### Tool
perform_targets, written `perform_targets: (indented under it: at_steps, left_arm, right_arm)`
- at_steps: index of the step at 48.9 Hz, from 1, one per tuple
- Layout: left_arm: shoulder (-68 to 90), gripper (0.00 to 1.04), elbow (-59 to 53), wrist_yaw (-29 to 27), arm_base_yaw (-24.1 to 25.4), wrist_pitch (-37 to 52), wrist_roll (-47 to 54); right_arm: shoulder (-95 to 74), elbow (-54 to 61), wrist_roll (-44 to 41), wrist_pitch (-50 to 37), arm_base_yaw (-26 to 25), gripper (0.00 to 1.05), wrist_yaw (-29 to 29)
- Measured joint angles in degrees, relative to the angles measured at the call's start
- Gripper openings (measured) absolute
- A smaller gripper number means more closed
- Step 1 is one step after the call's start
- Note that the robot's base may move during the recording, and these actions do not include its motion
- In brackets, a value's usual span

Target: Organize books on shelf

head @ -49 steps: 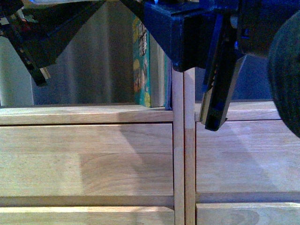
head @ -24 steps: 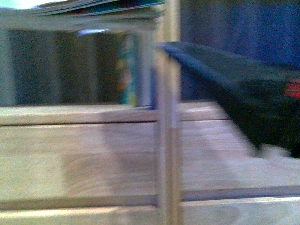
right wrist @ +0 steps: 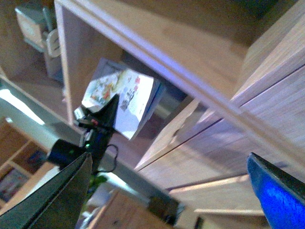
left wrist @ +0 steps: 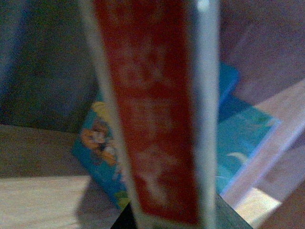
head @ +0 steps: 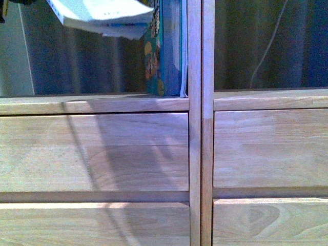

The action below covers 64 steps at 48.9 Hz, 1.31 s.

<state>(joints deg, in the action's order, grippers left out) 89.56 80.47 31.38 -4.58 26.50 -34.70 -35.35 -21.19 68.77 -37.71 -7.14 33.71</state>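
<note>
1. Left end effector [right wrist: 106, 110] grips the softcover [head: 100, 15] and holds it in the air. Its jaws are mostly hidden by the book, so I judge the grip closed only from the way the book hangs from it.
2. Right end effector [right wrist: 169, 157] has its fingers spread wide with nothing between them, and it faces the drawers [head: 92, 154].
3. A second ago both arms crowded the top of the front view, and the right end effector hung in front of the post [head: 195, 128]. Now only a dark bit of the left arm shows there. The softcover has come into sight at the top left, tilted, above the board [head: 102, 105] of the left compartment.
4. The teal books [head: 159, 56] stand upright on that board, hard against the post. The softcover's corner overlaps them in the front view, and I cannot tell whether they touch.
5. For the task this likely means the right arm is out of the way and the softcover is up at compartment height. It is not yet on the shelf [head: 266, 100]. The slot to the left of the teal books looks like the place for it.
6. The front view shows the layout of the shelf and the free board to the left of the teal books, but only a bit of the left arm.
7. The left wrist view shows the red spine close up and blurred, with the teal books behind it. It does not show the grip.
8. The right wrist view alone shows the left end effector and the softcover together, as well as its own open fingers.
</note>
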Motion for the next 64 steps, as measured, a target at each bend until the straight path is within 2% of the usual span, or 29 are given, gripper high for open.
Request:
perform_targets:
  at_steps: [1, 5, 8, 9, 14, 17, 22, 31, 54, 64]
  left_arm:
    - [1.18, 0.07, 1.66, -1.92, -0.28, -2.47, 3.63]
    - [3.85, 0.07, 5.16, -6.01, -0.83, -7.06, 10.91]
    - [7.48, 0.07, 9.05, -11.04, -1.6, -10.14, 20.94]
    - [7.91, 0.07, 9.51, -11.56, -1.73, -10.32, 22.16]
    - [12.63, 0.07, 14.36, -14.93, -3.23, -11.54, 34.99]
    - [14.86, 0.07, 16.92, -16.76, -4.02, -11.65, 39.87]
    - [17.94, 0.07, 20.44, -19.34, -5.38, -11.65, 46.82]
    - [24.22, 0.07, 26.8, -23.5, -7.89, -11.58, 54.18]
    - [32.7, 0.07, 34.71, -30.58, -12.5, -9.18, 60.67]
    - [32.22, 0.32, 32.41, -31.45, -13.35, -6.95, 61.94]
  right_arm:
    - [1.2, -0.07, -2.82, 2.23, -2.1, 0.98, -0.44]
    - [3.5, -0.37, -11.37, 8.13, -5.07, 0.98, -2.99]
    - [6.25, -0.24, -26.47, 13.18, -7.08, 0.98, -5.38]
    - [6.49, -0.2, -27.43, 13.57, -7.32, 0.98, -5.49]
    - [9.14, 1.53, -48.94, 15.78, -9.57, 0.98, -5.38]
    - [10.51, 2.95, -55.21, 16.0, -10.12, 0.98, -5.55]
    - [12.59, 4.7, -61.11, 16.41, -10.08, 0.98, -6.36]
    - [15.96, 6.21, -65.81, 17.46, -9.53, 0.98, -7.34]
    - [16.09, 6.32, -66.93, 17.49, -9.51, 0.98, -7.41]
    - [16.09, 6.32, -66.95, 17.49, -9.51, 0.98, -7.41]
